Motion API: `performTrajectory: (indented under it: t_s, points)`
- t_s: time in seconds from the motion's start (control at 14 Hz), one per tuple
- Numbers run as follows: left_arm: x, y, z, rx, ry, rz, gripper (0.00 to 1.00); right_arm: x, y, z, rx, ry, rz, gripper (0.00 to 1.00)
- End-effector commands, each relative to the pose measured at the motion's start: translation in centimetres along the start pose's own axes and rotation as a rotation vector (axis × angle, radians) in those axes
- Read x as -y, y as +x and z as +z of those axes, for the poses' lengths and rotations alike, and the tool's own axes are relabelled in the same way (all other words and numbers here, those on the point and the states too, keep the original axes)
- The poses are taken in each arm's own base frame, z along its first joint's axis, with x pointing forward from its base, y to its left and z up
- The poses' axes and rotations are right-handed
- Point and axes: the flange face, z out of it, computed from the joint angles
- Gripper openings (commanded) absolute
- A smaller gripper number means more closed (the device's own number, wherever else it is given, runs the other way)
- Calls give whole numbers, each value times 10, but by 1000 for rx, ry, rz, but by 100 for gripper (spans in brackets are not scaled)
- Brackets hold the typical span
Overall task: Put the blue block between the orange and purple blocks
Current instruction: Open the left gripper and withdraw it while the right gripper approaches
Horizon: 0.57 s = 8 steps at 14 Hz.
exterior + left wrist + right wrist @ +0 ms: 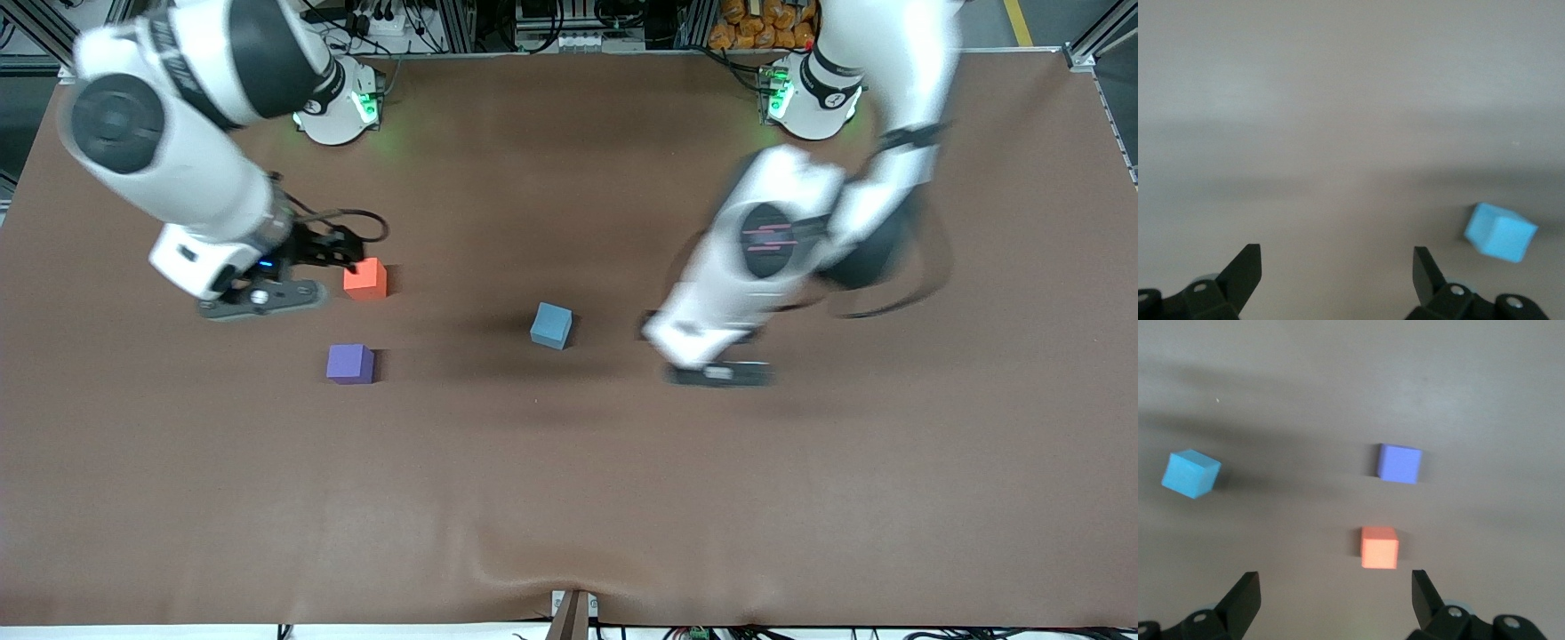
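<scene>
The light blue block (pixel 551 325) sits on the brown table near the middle. The orange block (pixel 365 278) and the purple block (pixel 349 364) sit toward the right arm's end, the purple one nearer the front camera, with a gap between them. My left gripper (pixel 711 354) hovers beside the blue block toward the left arm's end. In the left wrist view it (pixel 1337 257) is open and empty, with the blue block (pixel 1500 232) off to one side. My right gripper (pixel 267 286) is beside the orange block. In the right wrist view it (pixel 1335 583) is open and empty, with the orange (pixel 1379 547), purple (pixel 1399 463) and blue (pixel 1191 473) blocks in sight.
The brown cloth (pixel 569 498) covers the whole table and has a small wrinkle at the edge nearest the front camera. The two arm bases (pixel 338 111) stand along the edge farthest from that camera.
</scene>
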Motion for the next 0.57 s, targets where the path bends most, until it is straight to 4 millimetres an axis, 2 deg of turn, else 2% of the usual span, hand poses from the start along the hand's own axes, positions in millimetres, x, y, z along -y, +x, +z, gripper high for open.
performTrajectory:
  t_s: [0.0, 0.14, 0.21, 0.43, 0.5]
  points:
    - [98, -3, -39, 40, 47, -17, 100, 45, 8, 27, -4, -17, 67, 100]
    - [166, -9, -75, -12, 72, -73, 100, 83, 12, 54, -5, -28, 127, 100]
    - [191, -16, -91, -30, 68, -70, 100, 101, 14, 68, -8, -33, 147, 100]
    - [219, -58, -123, -61, 60, -90, 100, 162, 14, 123, -19, -49, 230, 100]
    - [226, -67, -131, -70, 50, -103, 100, 175, 15, 138, -25, -49, 264, 100]
